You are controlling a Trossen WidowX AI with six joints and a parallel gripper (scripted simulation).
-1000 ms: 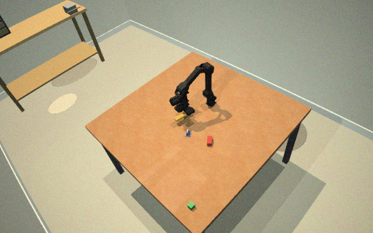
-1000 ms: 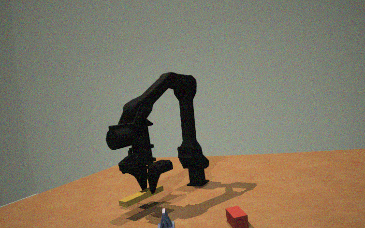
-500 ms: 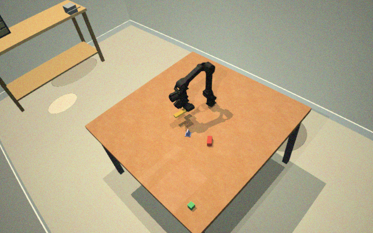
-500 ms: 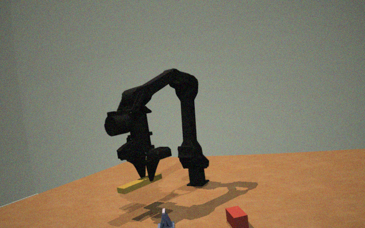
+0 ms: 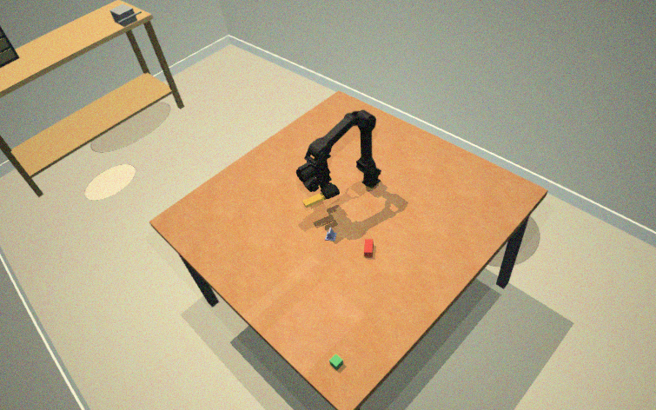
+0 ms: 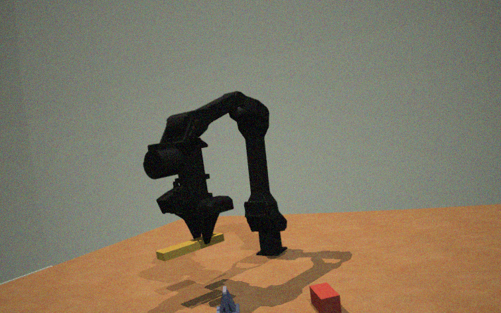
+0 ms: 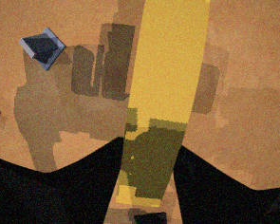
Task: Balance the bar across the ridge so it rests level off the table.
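Bar picked up near one end, ridge not reached yet.

My gripper [image 6: 204, 237] is clamped on the yellow bar [image 6: 188, 246], pinching it close to the end nearest my wrist, so most of its length sticks out ahead of my fingers. The exterior view shows the bar lifted off the table [image 6: 400, 249], its shadow lying apart underneath, with the far end maybe drooping a bit, hard to say. Grasp and lift done; carry, set-down level on the ridge and release all left. The small blue ridge [image 7: 43, 47] sits ahead of my gripper and off to the left in the wrist view, well apart from the bar. The top view alone shows a far green block [image 5: 335, 360]; the wrist view shows my off-centre grip.
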